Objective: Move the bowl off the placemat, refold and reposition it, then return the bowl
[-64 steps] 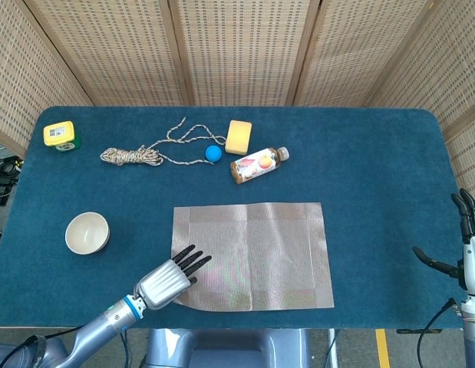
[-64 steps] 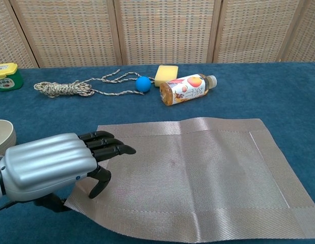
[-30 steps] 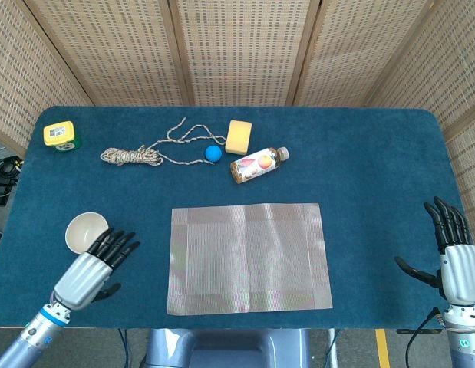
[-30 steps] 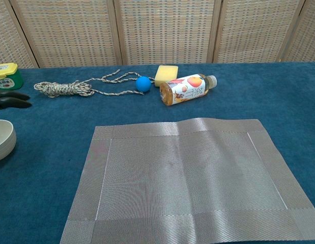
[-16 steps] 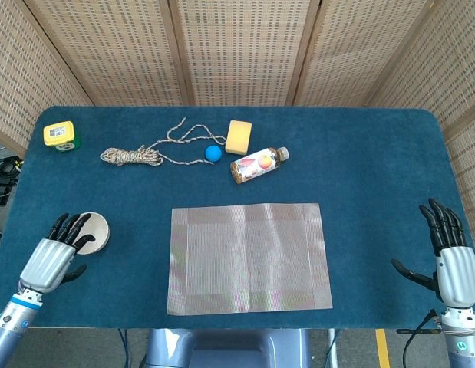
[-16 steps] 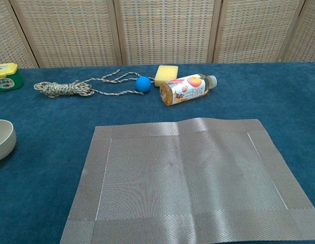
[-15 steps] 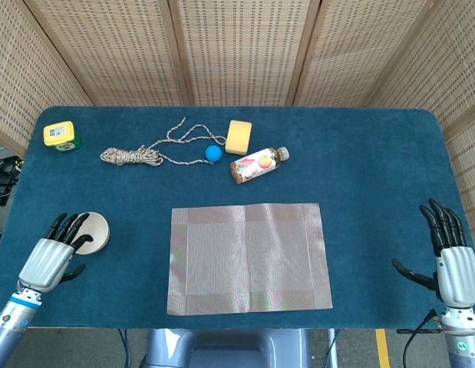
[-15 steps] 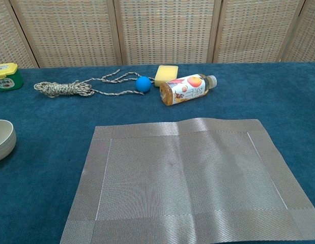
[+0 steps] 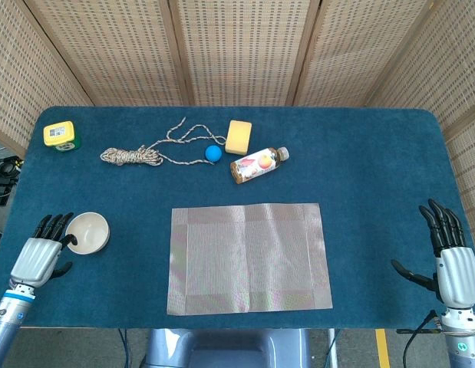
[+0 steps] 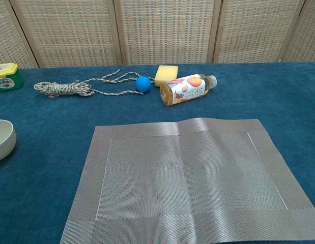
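The grey woven placemat (image 9: 249, 257) (image 10: 190, 178) lies flat and unfolded at the front middle of the blue table. A cream bowl (image 9: 87, 232) (image 10: 1, 140) sits on the cloth to its left, off the mat. My left hand (image 9: 39, 259) hovers just left of the bowl with fingers spread, its fingertips close to the rim, holding nothing. My right hand (image 9: 450, 264) stays at the table's front right corner, fingers spread and empty. Neither hand shows in the chest view.
Along the back lie a green tub with a yellow lid, a coiled rope (image 9: 133, 156), a blue ball (image 9: 213, 153), a yellow sponge (image 9: 239, 136) and a juice bottle (image 9: 257, 164) on its side. The table's front edge runs just below the mat.
My left hand let go of the mat's front left corner, which now lies flat, and swung left past the bowl to its left side. My right hand shifted slightly inward.
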You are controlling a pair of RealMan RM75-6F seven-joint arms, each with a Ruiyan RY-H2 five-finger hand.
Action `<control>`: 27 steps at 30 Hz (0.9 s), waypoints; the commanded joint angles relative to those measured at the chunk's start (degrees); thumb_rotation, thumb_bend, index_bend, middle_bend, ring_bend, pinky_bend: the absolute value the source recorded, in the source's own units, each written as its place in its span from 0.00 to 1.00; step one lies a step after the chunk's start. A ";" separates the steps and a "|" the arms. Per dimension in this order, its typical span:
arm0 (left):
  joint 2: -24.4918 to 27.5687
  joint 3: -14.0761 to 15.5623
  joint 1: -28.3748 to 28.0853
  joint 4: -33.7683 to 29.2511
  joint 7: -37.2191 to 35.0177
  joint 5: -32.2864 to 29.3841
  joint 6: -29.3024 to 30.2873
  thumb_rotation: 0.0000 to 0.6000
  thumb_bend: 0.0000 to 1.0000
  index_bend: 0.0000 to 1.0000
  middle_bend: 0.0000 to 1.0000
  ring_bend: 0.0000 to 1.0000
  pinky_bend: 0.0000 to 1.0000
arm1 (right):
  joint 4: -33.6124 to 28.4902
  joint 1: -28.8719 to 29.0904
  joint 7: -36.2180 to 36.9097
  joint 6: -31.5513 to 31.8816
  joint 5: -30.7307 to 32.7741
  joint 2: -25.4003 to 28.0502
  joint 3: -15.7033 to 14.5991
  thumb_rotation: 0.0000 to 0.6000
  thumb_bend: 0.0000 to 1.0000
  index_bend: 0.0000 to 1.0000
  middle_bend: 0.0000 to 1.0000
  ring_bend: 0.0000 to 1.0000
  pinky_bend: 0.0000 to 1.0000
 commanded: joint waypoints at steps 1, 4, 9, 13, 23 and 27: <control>-1.32 -0.91 -0.21 1.99 -0.79 -0.71 -1.48 1.00 0.25 0.43 0.00 0.00 0.00 | -0.02 0.00 0.00 0.00 0.02 0.01 -0.01 1.00 0.22 0.00 0.00 0.00 0.00; -2.51 -1.62 -0.54 3.74 -1.15 -1.22 -2.98 1.00 0.25 0.43 0.00 0.00 0.00 | 0.00 0.03 0.07 -0.09 0.13 0.01 -0.03 1.00 0.22 0.00 0.00 0.00 0.00; -4.26 -2.54 -1.08 5.82 -1.37 -2.15 -5.14 1.00 0.26 0.45 0.00 0.00 0.00 | 0.01 0.11 -0.07 -0.21 0.07 -0.04 -0.10 1.00 0.22 0.00 0.00 0.00 0.00; -5.97 -3.39 -1.83 7.60 -1.36 -2.73 -7.01 1.00 0.26 0.48 0.00 0.00 0.00 | 0.06 0.16 -0.19 -0.28 0.06 -0.13 -0.15 1.00 0.22 0.00 0.00 0.00 0.00; -8.02 -4.44 -2.33 8.71 -0.86 -2.53 -7.56 1.00 0.37 0.62 0.00 0.00 0.00 | 0.11 0.22 -0.06 -0.41 0.17 -0.11 -0.21 1.00 0.22 0.00 0.00 0.00 0.00; -8.16 -4.54 -2.13 8.67 -0.76 -2.36 -7.35 1.00 0.45 0.67 0.00 0.00 0.00 | 0.09 0.20 -0.01 -0.33 0.12 -0.08 -0.24 1.00 0.22 0.00 0.00 0.00 0.00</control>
